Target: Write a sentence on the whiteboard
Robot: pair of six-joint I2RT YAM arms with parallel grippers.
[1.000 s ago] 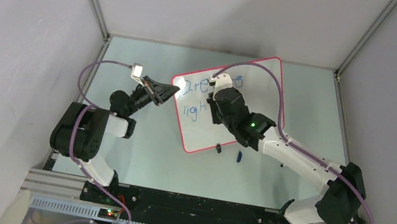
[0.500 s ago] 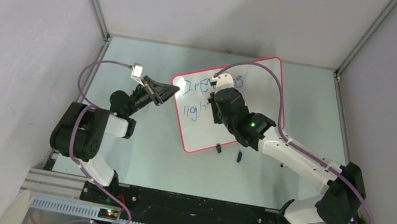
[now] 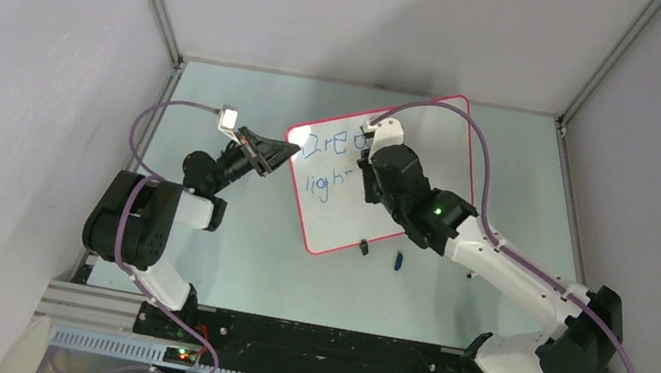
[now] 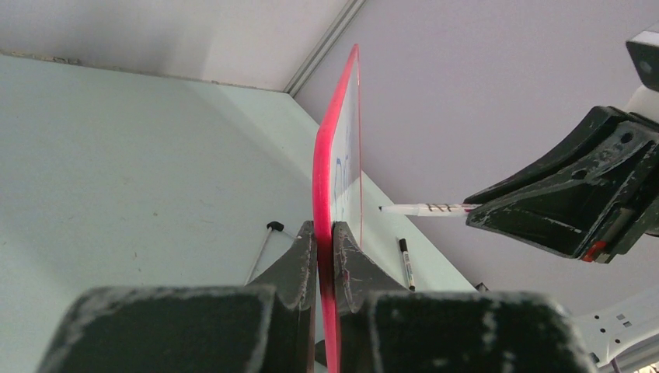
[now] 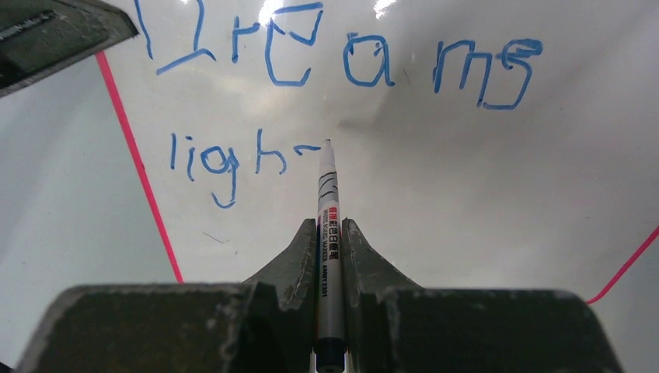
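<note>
**Whiteboard sentence one letter short of its second word**

The whiteboard [image 3: 340, 224] stands tilted on the pale table [image 3: 224, 250] between your two arms. Its near edge rests by a black clip foot [image 3: 364, 246], and a spare pen [image 4: 405, 264] lies just beside it. Your left gripper [image 4: 325, 233] is clamped on the board's red-pink rim at the left edge, one jaw pressed to each face, steadying it. Your right gripper [image 5: 329, 225] is closed on a white marker [image 5: 327, 175], which runs straight out between the jaws toward the writing face. The marker's tip sits at the right end of a short blue dash that follows "ligh" on the lower line. The tip is clear of the surface. Farther up the board, the sentence [image 5: 365, 62] has its first line, "Dreams", complete in angular blue letters running from the left corner toward the right. The board is bare to the right of the tip and below it.

The step in hand looks to be the "t" of "light": the crossbar appears drawn and the stem is missing. The next move likely calls for you to set the tip down just above the dash. From there, pull one light stroke down through it. Keep the left clamp firm so the board does not pivot under the pen. Leave a gap before any further word; the room lies to the right.
</note>
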